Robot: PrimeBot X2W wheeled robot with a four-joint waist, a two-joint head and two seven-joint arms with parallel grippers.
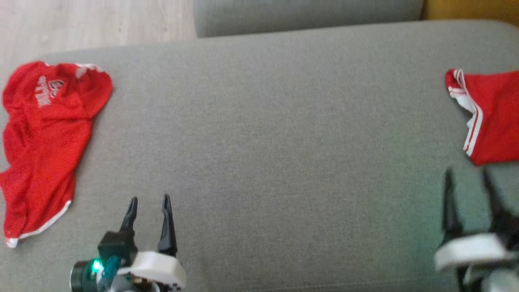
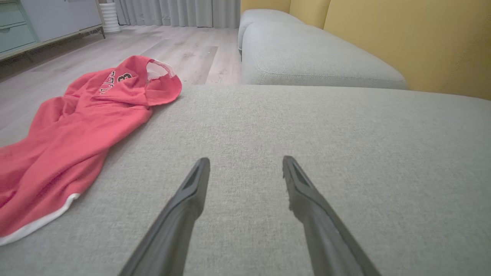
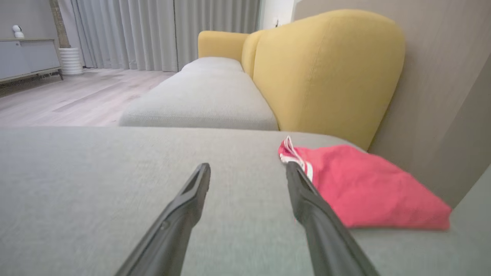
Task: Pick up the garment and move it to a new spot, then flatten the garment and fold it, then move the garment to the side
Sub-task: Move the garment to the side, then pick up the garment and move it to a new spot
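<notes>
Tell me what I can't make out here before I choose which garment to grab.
Folded red garment: the head view's right edge cuts it off; in the right wrist view the right gripper overlaps its near edge.
Crumpled red garment: the left wrist view's left edge cuts it off; its lettering is creased and unreadable.
Head view: the right gripper is motion-blurred.

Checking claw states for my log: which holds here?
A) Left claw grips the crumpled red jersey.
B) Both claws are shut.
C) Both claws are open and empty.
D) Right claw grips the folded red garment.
C: left claw and right claw both show spread fingers with bare grey fabric cushion between them; the crumpled red lettered jersey and folded red white-striped garment lie ungripped.
</notes>
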